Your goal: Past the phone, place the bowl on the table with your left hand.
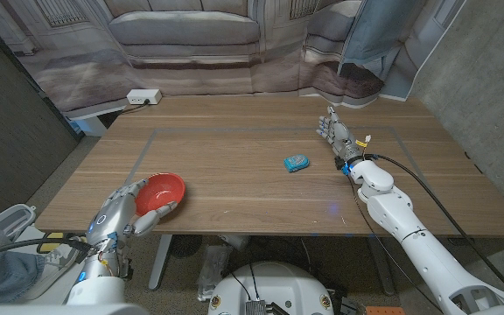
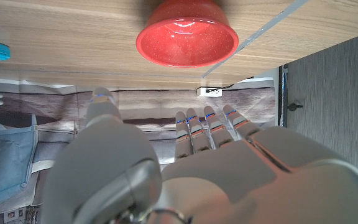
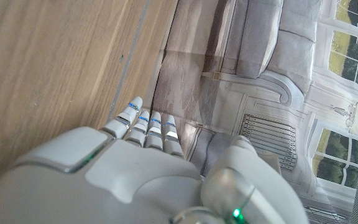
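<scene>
Red, glossy, speckled plastic-looking bowl [image 1: 161, 192] is sitting upright near the front left edge of the wooden table [image 1: 234, 157], mouth up, nothing in it as far as I can tell. My left hand [image 1: 122, 216] is right beside it with fingers spread and nothing held; from the head view the fingertips look close to the rim or maybe touching, can't tell which. In the wrist view there's a clear gap between my fingers [image 2: 207, 127] and the bowl [image 2: 187, 38].

My guess is it's light and stiff, a bit slick on that shiny surface, and probably not fragile. I'd pinch the near rim, thumb inside and fingers outside, or cup it from the side.

Small blue phone [image 1: 297, 163] lies flat mid-table, well apart from the bowl. My right hand [image 1: 337, 135] is off beyond it, fingers straight, holding nothing.

Writing or logos: nothing readable on bowl or phone, too small.
</scene>
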You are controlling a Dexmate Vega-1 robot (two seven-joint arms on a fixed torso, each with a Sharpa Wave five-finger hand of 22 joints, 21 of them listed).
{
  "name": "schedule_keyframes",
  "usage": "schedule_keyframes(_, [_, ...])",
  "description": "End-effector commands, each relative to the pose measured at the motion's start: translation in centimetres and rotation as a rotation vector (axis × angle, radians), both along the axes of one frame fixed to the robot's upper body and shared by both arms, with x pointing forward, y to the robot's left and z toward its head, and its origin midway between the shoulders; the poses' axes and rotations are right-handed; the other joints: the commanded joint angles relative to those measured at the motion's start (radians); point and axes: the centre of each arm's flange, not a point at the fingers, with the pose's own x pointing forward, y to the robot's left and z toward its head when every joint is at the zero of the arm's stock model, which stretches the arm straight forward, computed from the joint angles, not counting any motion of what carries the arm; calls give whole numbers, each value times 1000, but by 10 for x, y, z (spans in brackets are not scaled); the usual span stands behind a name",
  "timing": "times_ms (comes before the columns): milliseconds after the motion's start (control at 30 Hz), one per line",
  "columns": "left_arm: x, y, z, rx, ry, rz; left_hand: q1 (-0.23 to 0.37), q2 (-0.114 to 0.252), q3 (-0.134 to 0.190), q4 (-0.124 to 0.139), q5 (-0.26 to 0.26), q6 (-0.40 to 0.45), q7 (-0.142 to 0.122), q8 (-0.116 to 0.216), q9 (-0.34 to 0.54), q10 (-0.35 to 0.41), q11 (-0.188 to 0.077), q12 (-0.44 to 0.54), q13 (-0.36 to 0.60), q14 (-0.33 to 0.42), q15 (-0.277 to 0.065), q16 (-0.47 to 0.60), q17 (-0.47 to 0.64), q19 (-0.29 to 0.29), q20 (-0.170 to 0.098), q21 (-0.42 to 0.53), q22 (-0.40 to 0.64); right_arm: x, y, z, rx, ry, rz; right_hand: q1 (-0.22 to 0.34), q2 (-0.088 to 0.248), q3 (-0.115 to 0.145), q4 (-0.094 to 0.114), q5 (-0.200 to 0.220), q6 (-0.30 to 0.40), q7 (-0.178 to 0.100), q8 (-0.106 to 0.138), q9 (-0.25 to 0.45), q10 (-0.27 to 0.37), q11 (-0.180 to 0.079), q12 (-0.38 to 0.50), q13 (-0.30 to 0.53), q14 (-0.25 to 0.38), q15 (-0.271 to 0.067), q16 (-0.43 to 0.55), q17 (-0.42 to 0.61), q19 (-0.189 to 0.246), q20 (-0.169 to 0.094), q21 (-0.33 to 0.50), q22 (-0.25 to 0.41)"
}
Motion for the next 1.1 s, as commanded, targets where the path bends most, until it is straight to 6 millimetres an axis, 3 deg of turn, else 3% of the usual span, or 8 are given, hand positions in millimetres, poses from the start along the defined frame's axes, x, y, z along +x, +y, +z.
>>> schedule_keyframes(33, [6,-3,3,32,19,26,2,-13,-9,-2,7,2,-6,-2,4,3,-5,-2,2,7,-44,-3,1,6,-27,-1,3,0,-3,-2,6,2,-3,6,-3,0,-2,-6,7,10,4,3,7,2,2,4,11,2,0,3,11,-33,0,2])
schedule_keyframes(800, [12,-13,4,124,70,121,7,-29,-33,3,4,18,-17,1,5,15,-21,0,3,15,-54,-1,3,9,-21,-3,4,-5,-7,-6,15,0,-2,8,-1,-1,-5,-6,6,10,3,3,6,2,0,4,15,1,1,3,14,-32,-4,2])
schedule_keyframes(1100, [21,-13,1,128,75,83,12,-30,-40,5,3,35,-21,6,6,26,-22,3,3,22,-57,1,3,11,-20,-3,4,-8,-5,-5,19,-4,-5,8,0,-1,-5,-6,7,9,3,3,6,2,0,4,16,0,0,3,15,-32,-6,2])
